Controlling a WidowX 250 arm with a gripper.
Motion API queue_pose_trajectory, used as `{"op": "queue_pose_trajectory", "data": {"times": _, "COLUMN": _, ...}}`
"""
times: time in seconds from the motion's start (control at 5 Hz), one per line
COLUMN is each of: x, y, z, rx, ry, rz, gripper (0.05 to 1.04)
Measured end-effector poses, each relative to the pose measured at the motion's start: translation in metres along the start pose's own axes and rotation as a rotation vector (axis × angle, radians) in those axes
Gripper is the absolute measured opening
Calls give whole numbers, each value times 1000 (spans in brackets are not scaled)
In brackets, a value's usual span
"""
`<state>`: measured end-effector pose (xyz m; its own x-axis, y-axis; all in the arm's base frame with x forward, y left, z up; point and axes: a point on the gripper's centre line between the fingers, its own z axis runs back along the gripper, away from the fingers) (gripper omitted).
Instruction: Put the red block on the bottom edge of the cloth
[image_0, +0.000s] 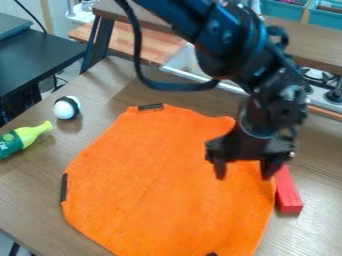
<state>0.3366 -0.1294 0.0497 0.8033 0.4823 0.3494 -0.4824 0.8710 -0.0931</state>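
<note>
Red block (288, 194) lies on the table (320, 180) along the orange cloth's (167, 185) right edge, its far end hidden behind one finger of the gripper (245, 171); whether block and cloth touch is hard to tell. The gripper hangs over the cloth's upper right part, fingers spread apart, gripping nothing. The frame cuts off the cloth's bottom and, at left, the green bottle (25, 137).

1. Room to pass: over the spread orange cloth (167, 185), down to its near edge.
2. Obstacles: red block (288, 194) at its right edge; white ball (65, 108) and bottle (24, 137) off its left side.
</note>
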Motion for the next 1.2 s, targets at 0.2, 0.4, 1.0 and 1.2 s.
{"op": "queue_pose_trajectory", "data": {"times": 0.2, "x": -7, "y": -19, "z": 7, "rx": -47, "ry": -11, "rz": 68, "gripper": 1001}}
{"op": "queue_pose_trajectory", "data": {"times": 0.4, "x": -15, "y": -34, "z": -6, "rx": -71, "ry": 24, "rz": 86, "gripper": 1001}}
{"op": "queue_pose_trajectory", "data": {"times": 1.0, "x": -30, "y": -61, "z": -32, "rx": -140, "ry": 22, "rz": 41, "gripper": 1001}}
{"op": "queue_pose_trajectory", "data": {"times": 1.2, "x": -28, "y": -64, "z": -32, "rx": -150, "ry": 10, "rz": 58, "gripper": 1001}}
